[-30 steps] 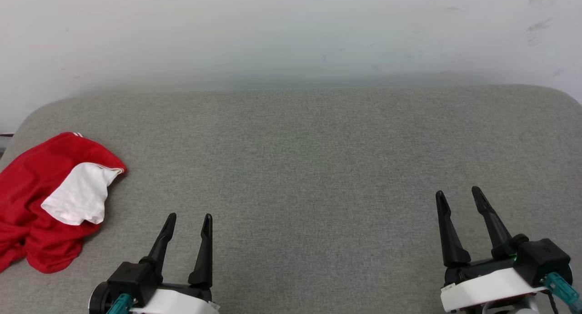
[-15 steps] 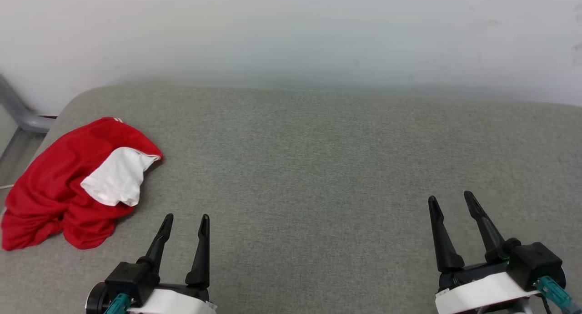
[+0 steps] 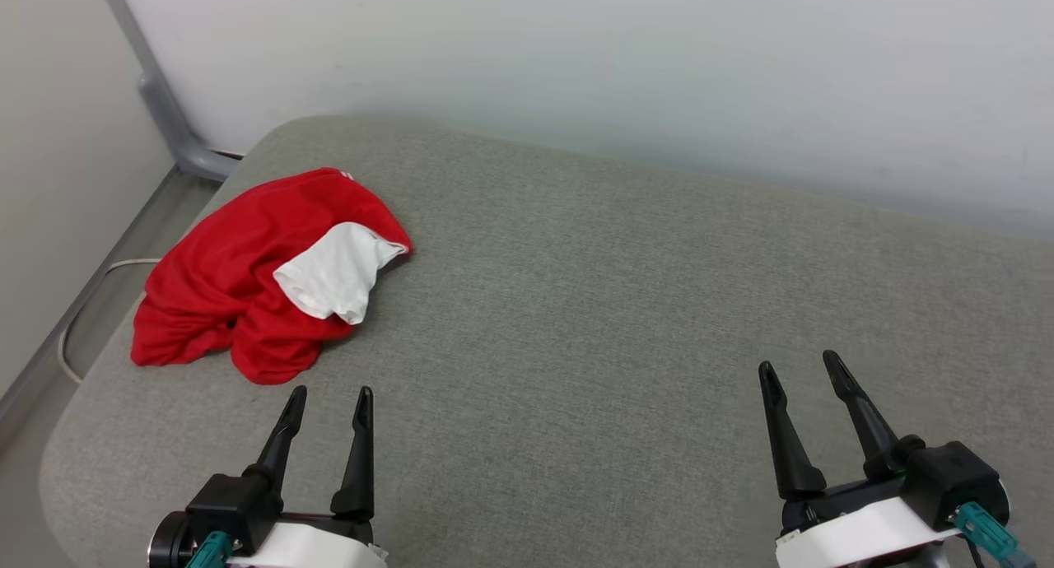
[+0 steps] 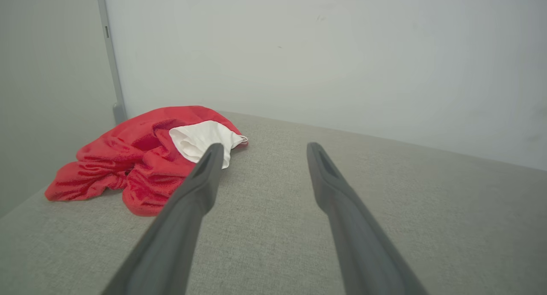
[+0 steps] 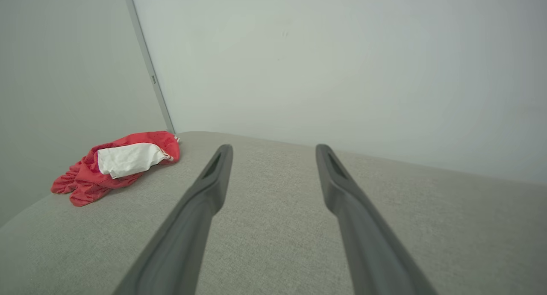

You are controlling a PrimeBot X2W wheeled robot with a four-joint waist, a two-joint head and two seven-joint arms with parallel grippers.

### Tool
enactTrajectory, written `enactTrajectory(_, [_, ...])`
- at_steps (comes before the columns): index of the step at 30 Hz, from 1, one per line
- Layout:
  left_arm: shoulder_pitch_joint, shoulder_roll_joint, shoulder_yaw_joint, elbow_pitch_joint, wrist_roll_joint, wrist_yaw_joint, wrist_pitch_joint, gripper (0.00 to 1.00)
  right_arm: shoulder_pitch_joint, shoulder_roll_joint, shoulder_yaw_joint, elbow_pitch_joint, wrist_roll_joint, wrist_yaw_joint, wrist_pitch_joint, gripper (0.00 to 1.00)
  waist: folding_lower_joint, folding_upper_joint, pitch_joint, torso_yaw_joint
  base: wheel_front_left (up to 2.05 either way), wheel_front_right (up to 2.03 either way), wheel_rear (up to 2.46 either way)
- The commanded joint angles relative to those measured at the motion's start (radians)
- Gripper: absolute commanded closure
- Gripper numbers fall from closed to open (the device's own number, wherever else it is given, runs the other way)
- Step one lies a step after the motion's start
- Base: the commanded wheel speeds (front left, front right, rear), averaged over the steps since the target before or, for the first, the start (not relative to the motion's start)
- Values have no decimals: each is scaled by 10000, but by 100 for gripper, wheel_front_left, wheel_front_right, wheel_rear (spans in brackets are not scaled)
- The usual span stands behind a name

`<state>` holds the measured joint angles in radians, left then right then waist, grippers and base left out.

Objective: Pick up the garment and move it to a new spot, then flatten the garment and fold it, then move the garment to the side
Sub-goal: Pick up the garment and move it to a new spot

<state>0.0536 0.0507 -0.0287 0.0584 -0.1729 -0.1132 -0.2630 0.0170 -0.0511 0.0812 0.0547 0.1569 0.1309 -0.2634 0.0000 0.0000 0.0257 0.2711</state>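
Garment (image 3: 222, 296) is seen crumpled in a heap at the far left corner of the grey fabric bench (image 3: 576, 304). Red cloth is bunched up, and one white sleeve (image 3: 333, 272) is laid on top toward the right. Left hand (image 3: 329, 393) is held low over the near part of the bench, fingers spread, released, nothing gripped. The garment is located just ahead of it and slightly to its left, not touched. In the left wrist view one fingertip (image 4: 211, 154) is lined up over the sleeve edge. Right hand (image 3: 799, 362) is held at the right side, fingers spread, empty, well apart from the garment. A pale wall (image 3: 576, 74) is seen behind the bench.
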Motion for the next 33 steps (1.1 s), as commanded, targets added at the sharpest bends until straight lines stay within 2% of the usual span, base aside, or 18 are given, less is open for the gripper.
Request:
enactTrajectory(1, [21,-7,17,-19,29,18,-28,0,-15,16,46,-5,-15,-3,-21,0,0,0,42,318,0,0,0])
enactTrajectory(12, [132,-7,64,-26,12,-42,-28,0,-70,16,272,29,-52,-3,-23,0,0,0,115,1270,0,0,0])
enactTrajectory(15, [139,-9,82,-37,-4,-57,-28,0,-91,16,274,39,-62,-3,-21,0,0,0,134,1343,0,0,0])
enactTrajectory(26, [98,-7,178,-65,-34,26,-28,0,-103,16,339,137,-17,-3,-21,0,0,0,210,1201,0,0,0])
enactTrajectory(33, [-765,-12,761,7,-408,-13,-26,0,-390,15,301,23,-424,-3,-21,0,0,0,911,776,0,0,0])
